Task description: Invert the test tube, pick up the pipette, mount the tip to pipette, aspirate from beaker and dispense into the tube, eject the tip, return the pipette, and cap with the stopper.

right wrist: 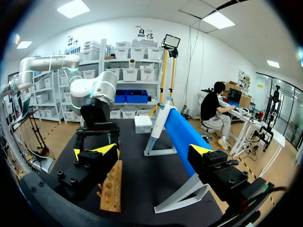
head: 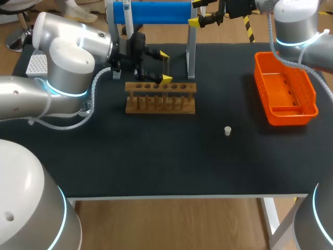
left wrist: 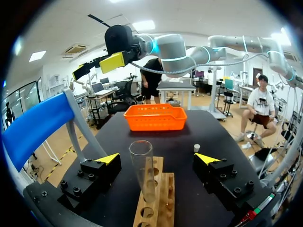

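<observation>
— What does the left wrist view show that the head view hardly does?

— The clear glass test tube (left wrist: 142, 168). It stands mouth-up in a hole of the light wooden rack (left wrist: 166, 201), between the fingers of the left end effector (left wrist: 158, 159). Those fingers are spread wide, one to each side of the tube, and touch nothing. From above, the tube is only a faint glint.

— And the other arm?

— The right end effector (right wrist: 151, 150) is raised behind the rack and to its right, beside the smooth blue cylinder (right wrist: 182, 135) on a grey metal frame. Its fingers are wide apart and hold nothing.

— What about room and edges?

— The matte black tabletop (head: 156, 156) shows bare from the rack's near side to the front edge. A small white stopper (head: 227, 130) sits right of the rack, well apart from it. Farther right, the perforated orange plastic basket (head: 285, 91) lies close to the side edge.
</observation>
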